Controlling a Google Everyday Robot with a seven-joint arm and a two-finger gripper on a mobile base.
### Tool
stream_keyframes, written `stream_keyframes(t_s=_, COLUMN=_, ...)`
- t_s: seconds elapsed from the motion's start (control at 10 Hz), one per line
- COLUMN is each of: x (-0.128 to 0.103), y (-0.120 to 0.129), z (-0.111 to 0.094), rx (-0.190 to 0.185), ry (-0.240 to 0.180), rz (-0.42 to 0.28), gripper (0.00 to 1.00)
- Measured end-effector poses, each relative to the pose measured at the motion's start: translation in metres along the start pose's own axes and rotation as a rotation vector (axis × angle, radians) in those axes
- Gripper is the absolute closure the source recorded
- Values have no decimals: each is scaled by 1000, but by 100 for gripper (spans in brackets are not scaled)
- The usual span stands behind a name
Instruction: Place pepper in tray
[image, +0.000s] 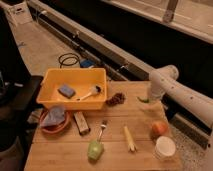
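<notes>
The gripper (146, 96) hung low over the far right of the table (60, 152), with the pepper (143, 99) gripped at its tip. The tray (70, 102) sat well apart, at the pepper's 9 o'clock. Print on the dark packet (80, 123) was unreadable.

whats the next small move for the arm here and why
Probably a short lift straight up. The gripper holds the slim dark green pepper above the wooden table, while the rectangular yellow-orange plastic tray lies well to the left in view. Its grip on the pepper is visible.
</notes>
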Motion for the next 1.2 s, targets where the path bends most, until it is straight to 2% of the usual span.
stream_keyframes(t_s=0.2, x=-7, y=-55, z=-20, rx=82, ry=3, rz=-48, gripper=100)
stream_keyframes(t_s=0.3, x=-23, y=-83, z=-27, rx=121, ry=-14, rz=-82, gripper=100)
stream_keyframes(t_s=0.4, x=-38, y=-96, z=-29, rx=140, ry=-31, rz=-104, gripper=100)
stream_keyframes(t_s=0.6, x=-86, y=-121, z=-38, rx=187, ry=-81, rz=-173, gripper=100)
stream_keyframes(t_s=0.7, x=-106, y=-126, z=-43, rx=201, ry=-99, rz=-203, gripper=100)
stream_keyframes(t_s=1.2, x=-105, y=-127, z=-43, rx=204, ry=-94, rz=-208, gripper=100)
